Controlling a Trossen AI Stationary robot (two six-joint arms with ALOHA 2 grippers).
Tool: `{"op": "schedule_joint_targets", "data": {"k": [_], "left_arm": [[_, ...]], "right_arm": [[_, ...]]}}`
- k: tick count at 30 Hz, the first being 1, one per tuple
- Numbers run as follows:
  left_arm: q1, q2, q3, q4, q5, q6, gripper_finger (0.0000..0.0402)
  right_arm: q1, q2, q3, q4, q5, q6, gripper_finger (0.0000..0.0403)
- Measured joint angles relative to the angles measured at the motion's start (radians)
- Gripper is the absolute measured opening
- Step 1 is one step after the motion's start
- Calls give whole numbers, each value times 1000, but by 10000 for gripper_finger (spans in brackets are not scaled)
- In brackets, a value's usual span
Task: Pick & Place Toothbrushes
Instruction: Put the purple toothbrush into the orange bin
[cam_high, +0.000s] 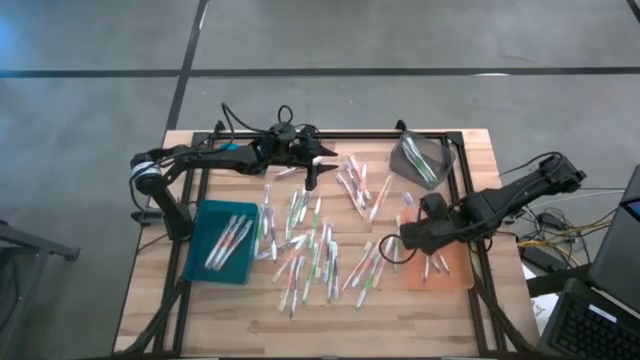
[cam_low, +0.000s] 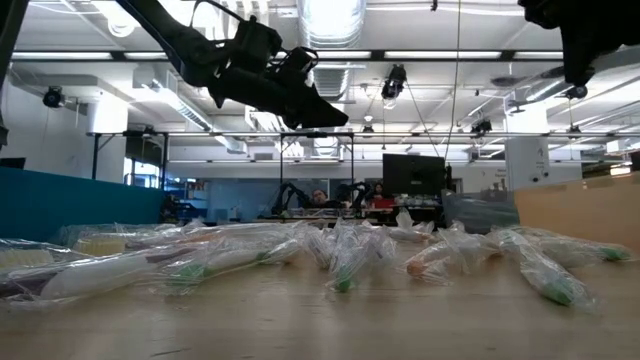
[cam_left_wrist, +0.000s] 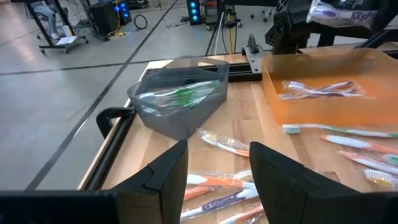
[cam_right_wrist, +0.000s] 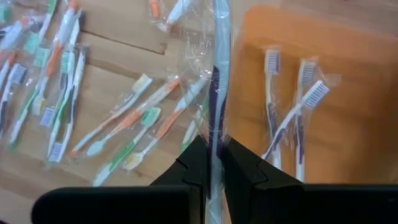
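Note:
Many wrapped toothbrushes (cam_high: 315, 250) lie loose on the wooden table, white with green, orange or pink parts. My right gripper (cam_right_wrist: 214, 149) is shut on one purple-and-white wrapped toothbrush (cam_right_wrist: 217, 74), above the left edge of the orange tray (cam_high: 455, 275). That tray holds a few purple toothbrushes (cam_right_wrist: 292, 112). My left gripper (cam_left_wrist: 217, 168) hovers open over the far middle of the table (cam_high: 312, 168) with nothing between its fingers. My right gripper pinches the wrapped toothbrush's purple handle (cam_right_wrist: 215, 134) between its two fingers, through the clear wrapper. The fingers point steeply down from above. The toothbrush is lifted clear of table and tray; in the left wrist view, the toothbrush (cam_left_wrist: 333, 12) shows raised above the orange tray.
A teal tray (cam_high: 200, 262) with a few toothbrushes stands at the near left. A grey bin (cam_high: 415, 150) holding green toothbrushes stands at the far right. A black frame (cam_high: 470, 190) runs along the table's edges. Cables lie off the right edge.

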Motion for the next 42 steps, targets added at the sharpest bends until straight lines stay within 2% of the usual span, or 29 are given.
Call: {"op": "schedule_joint_targets", "data": {"k": [5,12,22,26,42], "left_arm": [[0,0,0,-1,0,33,177],[0,0,0,-1,-7,68,177],[0,0,0,10,-98,86,177],[0,0,0,20,-98,87,177],[0,0,0,42,-103,99,177]], "right_arm": [[4,34,22,-11,-28,8,24],[38,69,14,-75,-153,58,24],[179,56,-42,-105,-152,284,24],[196,54,-108,-21,-150,331,24],[196,47,-329,268,-174,350,24]]}}
